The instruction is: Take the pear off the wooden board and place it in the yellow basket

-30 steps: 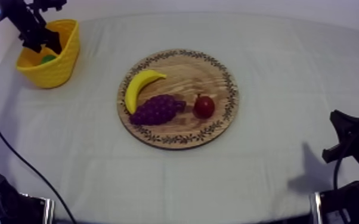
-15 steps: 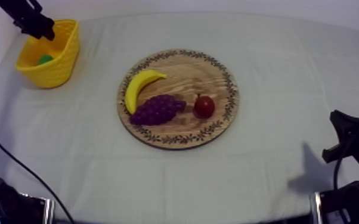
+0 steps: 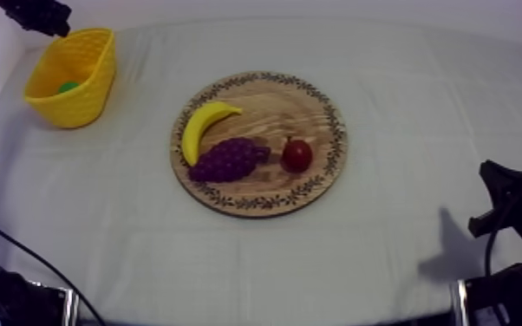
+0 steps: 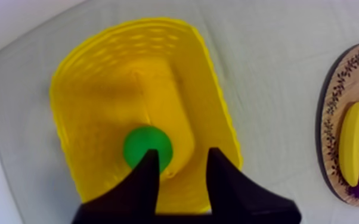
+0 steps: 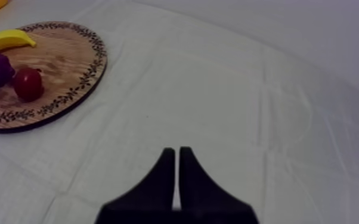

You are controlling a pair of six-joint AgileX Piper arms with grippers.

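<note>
The green pear [image 3: 67, 87] lies inside the yellow basket [image 3: 78, 100] at the table's far left. From the left wrist view it shows as a green ball [image 4: 148, 147] on the basket's floor, inside the rim [image 4: 214, 101]. My left gripper [image 4: 183, 154] hangs above the basket, open, with nothing between its fingers. In the top view it [image 3: 46, 19] sits beyond the basket's far edge. My right gripper [image 5: 177, 149] is shut, a narrow wedge over bare cloth, well away from the wooden board [image 5: 56, 59].
The round wooden board [image 3: 316, 95] in the middle holds a banana [image 3: 204, 126], a bunch of grapes [image 3: 228, 159] and a small red fruit [image 3: 296, 155]. My right arm [image 3: 512, 204] rests low at the right edge.
My left gripper has lifted out of the basket and drawn back toward the far left, its fingers closing partway. The pear stays in the basket. The right arm has not moved.
</note>
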